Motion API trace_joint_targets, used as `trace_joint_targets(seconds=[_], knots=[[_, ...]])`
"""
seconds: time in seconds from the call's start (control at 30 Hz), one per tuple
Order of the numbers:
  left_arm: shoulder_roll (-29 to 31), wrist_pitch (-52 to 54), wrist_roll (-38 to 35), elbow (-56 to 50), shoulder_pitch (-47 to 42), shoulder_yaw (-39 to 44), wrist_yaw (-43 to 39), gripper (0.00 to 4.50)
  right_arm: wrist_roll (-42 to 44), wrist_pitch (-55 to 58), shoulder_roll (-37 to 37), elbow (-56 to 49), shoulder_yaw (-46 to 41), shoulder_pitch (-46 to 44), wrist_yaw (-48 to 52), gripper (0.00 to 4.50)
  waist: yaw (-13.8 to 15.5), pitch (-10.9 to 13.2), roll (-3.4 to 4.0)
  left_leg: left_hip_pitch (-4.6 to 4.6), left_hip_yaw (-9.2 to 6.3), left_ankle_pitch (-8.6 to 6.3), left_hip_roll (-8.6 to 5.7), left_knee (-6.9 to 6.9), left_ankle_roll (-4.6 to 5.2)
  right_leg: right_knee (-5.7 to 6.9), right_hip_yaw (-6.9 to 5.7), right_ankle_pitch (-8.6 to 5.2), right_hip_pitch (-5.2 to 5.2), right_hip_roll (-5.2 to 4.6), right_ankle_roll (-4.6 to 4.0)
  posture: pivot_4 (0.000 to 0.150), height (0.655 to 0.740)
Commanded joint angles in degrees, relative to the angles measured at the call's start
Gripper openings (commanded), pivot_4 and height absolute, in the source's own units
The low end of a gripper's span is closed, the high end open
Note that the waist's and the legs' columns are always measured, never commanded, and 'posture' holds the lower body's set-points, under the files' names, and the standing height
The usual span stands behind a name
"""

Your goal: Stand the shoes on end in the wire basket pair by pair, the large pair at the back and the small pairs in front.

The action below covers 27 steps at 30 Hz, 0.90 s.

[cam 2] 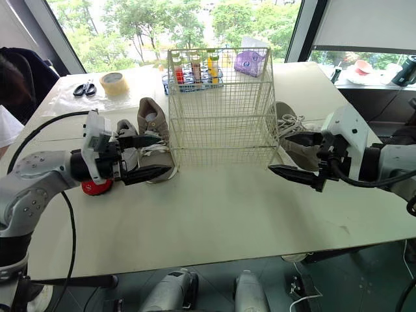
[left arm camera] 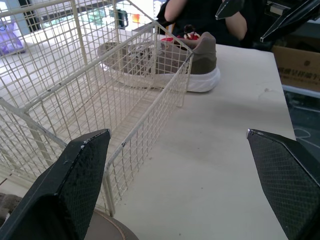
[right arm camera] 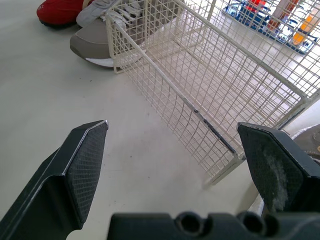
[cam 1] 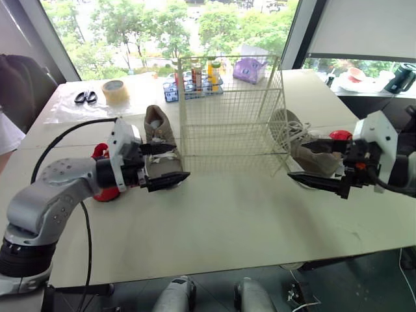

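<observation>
An empty cream wire basket [cam 1: 231,110] stands mid-table. A large tan shoe [cam 1: 159,146] lies flat just to its left, with a small red shoe [cam 1: 104,192] lower left, partly hidden by my left arm. My left gripper [cam 1: 170,164] is open over that tan shoe's toe end and holds nothing. To the right of the basket lies the other tan shoe [cam 1: 299,140], laces loose, with a red shoe [cam 1: 339,135] behind it. In front of this tan shoe my right gripper [cam 1: 305,162] hangs open and empty.
At the back of the table are a roll of tape [cam 1: 115,91], scissors [cam 1: 85,97], a blue crate of bottles [cam 1: 195,81] and a purple item [cam 1: 250,68]. A broad bare stretch of table [cam 1: 227,221] lies in front of the basket.
</observation>
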Motion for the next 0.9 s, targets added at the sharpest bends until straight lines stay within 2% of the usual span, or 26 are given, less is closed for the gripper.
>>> trace_joint_targets(seconds=[0.03, 0.37, 0.57, 0.9], knots=[[0.7, -0.5, -0.7, -0.3, -1.4, 1.7, -0.8, 4.47, 0.1, -0.2, -0.8, -1.0, -0.8, -1.7, 0.0, 4.5, 0.0, 0.0, 0.0, 0.0, 0.0, 0.0, 0.0, 0.0, 0.0, 0.0, 0.0, 0.0, 0.0, 0.0, 0.0, 0.15, 0.74], [1.0, 1.1, -1.4, -0.5, -2.7, 1.3, -1.3, 4.47, 0.0, -0.3, 0.2, -1.4, 0.8, -3.0, -1.0, 4.5, 0.0, 0.0, 0.0, 0.0, 0.0, 0.0, 0.0, 0.01, 0.0, 0.01, -0.01, 0.0, 0.0, 0.0, 0.0, 0.15, 0.74], [0.2, 1.0, -1.2, -0.2, -3.3, 1.0, -1.1, 4.47, -3.1, -2.6, -0.4, -1.1, 3.3, -4.1, -0.6, 4.5, 0.0, 0.0, 0.0, 0.0, 0.0, 0.0, 0.0, 0.01, 0.0, 0.01, -0.01, 0.0, -0.02, 0.01, 0.01, 0.15, 0.74], [-1.1, 0.7, -0.3, 0.1, -4.6, -0.2, -1.0, 4.47, -14.3, -9.6, 0.8, 4.3, 16.2, -13.6, 1.0, 4.5, -0.1, 0.0, 0.0, 0.0, 0.02, 0.0, 0.0, 0.01, -0.01, 0.03, 0.0, 0.0, -0.04, 0.02, 0.01, 0.15, 0.74]])
